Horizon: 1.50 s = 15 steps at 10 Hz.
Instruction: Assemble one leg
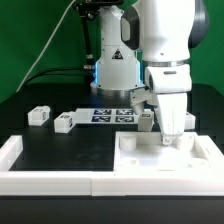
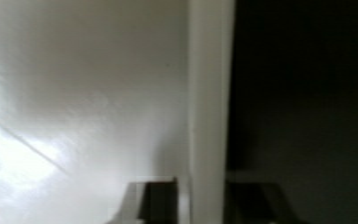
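Two small white blocks lie loose on the black table [image 1: 80,150] toward the exterior view's left: an outer leg [image 1: 38,115] and a second leg [image 1: 63,122], each with a black-and-white tag and both well apart from the square tray-like piece [image 1: 140,165]. What we take for a third leg [image 1: 147,119] sits just beside the gripper [image 1: 168,136], between it and the marker board [image 1: 108,113].

The gripper hangs low over the far part of the tray-like piece, its fingers reaching down toward that surface. It is most likely clenched on a part. The wrist view gives only a close white surface [image 2: 78,100] with a straight edge against black, plus two dark shapes, probably fingertips [image 2: 155,203]. A pale strip runs between them, and we cannot say what it is.

Progress, as we judge it: no leg is seen standing fixed in the tray-like piece, so seating and securing one leg remains.

Contents: the near recess [image 1: 132,150] appears to hold nothing, and the area under the gripper is hidden. A low white wall [image 1: 60,183] borders the table's near side.
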Motion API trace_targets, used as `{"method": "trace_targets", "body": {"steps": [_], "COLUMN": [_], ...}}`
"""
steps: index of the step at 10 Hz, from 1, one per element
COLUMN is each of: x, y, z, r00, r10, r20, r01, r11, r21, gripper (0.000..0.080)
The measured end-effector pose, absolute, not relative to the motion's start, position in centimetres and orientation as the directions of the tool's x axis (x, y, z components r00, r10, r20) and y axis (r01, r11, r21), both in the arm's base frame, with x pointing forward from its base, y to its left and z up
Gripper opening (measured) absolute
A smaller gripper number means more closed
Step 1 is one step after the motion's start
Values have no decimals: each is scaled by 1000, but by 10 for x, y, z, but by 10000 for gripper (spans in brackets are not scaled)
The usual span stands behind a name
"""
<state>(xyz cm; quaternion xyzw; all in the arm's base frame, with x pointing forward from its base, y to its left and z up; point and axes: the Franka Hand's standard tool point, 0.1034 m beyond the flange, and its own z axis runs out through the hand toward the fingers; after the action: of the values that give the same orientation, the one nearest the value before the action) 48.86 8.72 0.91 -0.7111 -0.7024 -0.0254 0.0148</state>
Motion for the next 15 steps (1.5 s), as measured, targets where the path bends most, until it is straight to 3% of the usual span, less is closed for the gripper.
{"method": "trace_targets", "body": {"steps": [1,2,3,4,7,10,15], "x": [489,489,489,489,489,489,446], "y": [87,87,87,87,86,86,103], "z": [9,9,9,9,9,9,45], "r00": [12,13,13,13,14,15,263], "r10": [998,998,998,998,998,998,964], "r20": [57,57,57,57,57,57,41], "r01": [1000,1000,1000,1000,1000,1000,964], "r11": [-13,-13,-14,-14,-14,-16,-264], "r21": [15,15,15,14,14,15,20], "gripper": [272,272,456,578,646,649,649]}}
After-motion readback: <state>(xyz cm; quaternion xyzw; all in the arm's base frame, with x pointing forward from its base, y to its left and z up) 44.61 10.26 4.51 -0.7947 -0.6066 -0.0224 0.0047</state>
